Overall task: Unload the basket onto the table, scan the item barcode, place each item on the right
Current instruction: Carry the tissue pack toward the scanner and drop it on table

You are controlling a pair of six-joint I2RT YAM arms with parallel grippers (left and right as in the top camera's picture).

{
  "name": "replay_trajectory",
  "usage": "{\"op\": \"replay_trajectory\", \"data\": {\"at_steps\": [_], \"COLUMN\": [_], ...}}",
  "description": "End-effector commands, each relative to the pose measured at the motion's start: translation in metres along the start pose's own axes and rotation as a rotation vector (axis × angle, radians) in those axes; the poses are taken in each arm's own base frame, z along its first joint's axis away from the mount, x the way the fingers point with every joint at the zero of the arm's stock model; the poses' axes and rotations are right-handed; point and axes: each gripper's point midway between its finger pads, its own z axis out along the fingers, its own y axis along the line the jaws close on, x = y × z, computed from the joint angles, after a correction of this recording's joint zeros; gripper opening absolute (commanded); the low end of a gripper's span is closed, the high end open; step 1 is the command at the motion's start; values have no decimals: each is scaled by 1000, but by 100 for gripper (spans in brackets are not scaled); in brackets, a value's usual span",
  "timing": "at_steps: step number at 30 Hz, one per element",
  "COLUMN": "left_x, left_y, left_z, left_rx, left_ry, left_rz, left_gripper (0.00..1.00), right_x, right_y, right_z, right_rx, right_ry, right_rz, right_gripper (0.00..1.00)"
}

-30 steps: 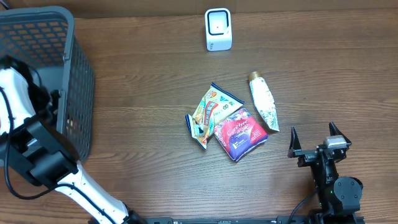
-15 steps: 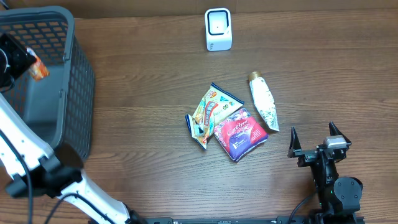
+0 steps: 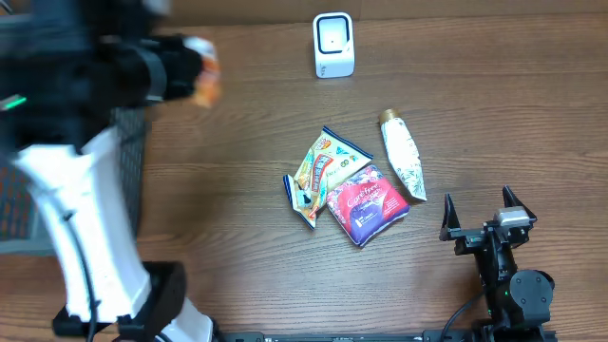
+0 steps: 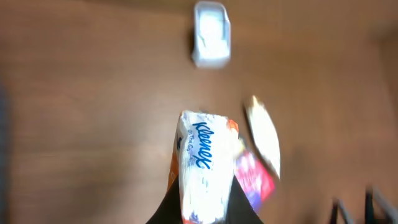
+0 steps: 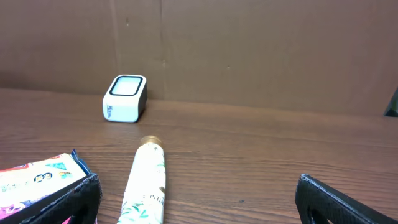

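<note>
My left gripper [image 4: 204, 208] was clamped tight on the tissue pack [image 4: 202, 168], holding it in the air over the table's left side, well apart from the scanner [image 3: 333, 45] at the far edge. My right gripper [image 3: 478, 204] sat spread wide and empty near the front right. I judged this the carry step: pack in hand, not yet presented. The next move called for releasing the pack. Blur hid where the barcode sat. The tube [image 3: 403, 157] and packets [image 3: 328, 171] lay mid-table, below the likely path.
</note>
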Motion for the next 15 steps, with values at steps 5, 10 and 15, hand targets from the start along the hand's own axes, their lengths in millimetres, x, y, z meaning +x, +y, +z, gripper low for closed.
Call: {"op": "replay_trajectory", "data": {"at_steps": [5,10,15], "left_x": [110,175,206], "left_y": [-6,22,40], "left_z": [103,154,192], "left_rx": [-265,-500,-524], "left_ry": [441,558,579], "left_rz": [71,57,34], "left_gripper": [4,4,6], "right_x": [1,1,1], "right_y": [0,0,0], "right_z": [0,0,0], "right_rx": [2,2,2], "right_ry": [-8,-8,-8], "right_rz": [-1,-1,-1], "right_gripper": [100,100,100]}}
